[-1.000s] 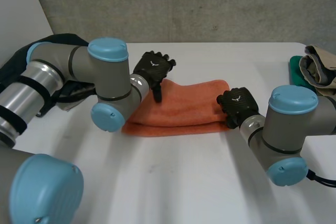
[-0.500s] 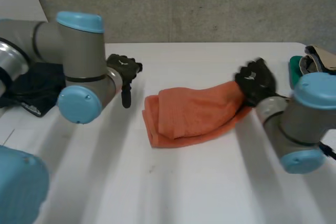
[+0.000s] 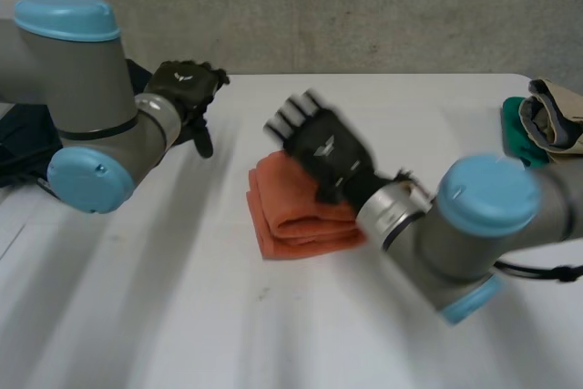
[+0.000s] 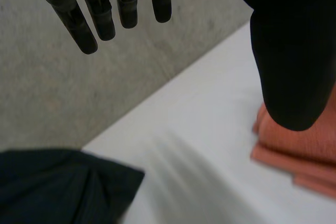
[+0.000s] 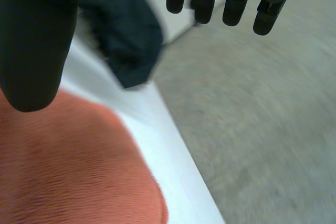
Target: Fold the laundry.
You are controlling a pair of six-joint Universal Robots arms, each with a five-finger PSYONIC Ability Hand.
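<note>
An orange towel (image 3: 296, 222) lies folded into a small thick stack in the middle of the white table (image 3: 273, 334). My right hand (image 3: 326, 154) hovers over the stack with its fingers spread straight, open and holding nothing; in the right wrist view the orange towel (image 5: 68, 166) lies just under the palm and thumb (image 5: 31, 51). My left hand (image 3: 187, 88) is lifted at the back left, apart from the towel, open and empty. In the left wrist view its fingers (image 4: 94, 14) hang straight, and the orange towel (image 4: 299, 145) lies past its thumb.
A dark garment (image 3: 23, 138) lies heaped at the table's left edge, behind my left arm; it is also the dark garment (image 4: 52, 187) in the left wrist view. A pile of beige and green clothes (image 3: 547, 116) sits at the far right edge.
My right hand swung the towel's right end over to the left, doubling it into a smaller stack, then opened and let go. My left hand drew back to the left rear.
</note>
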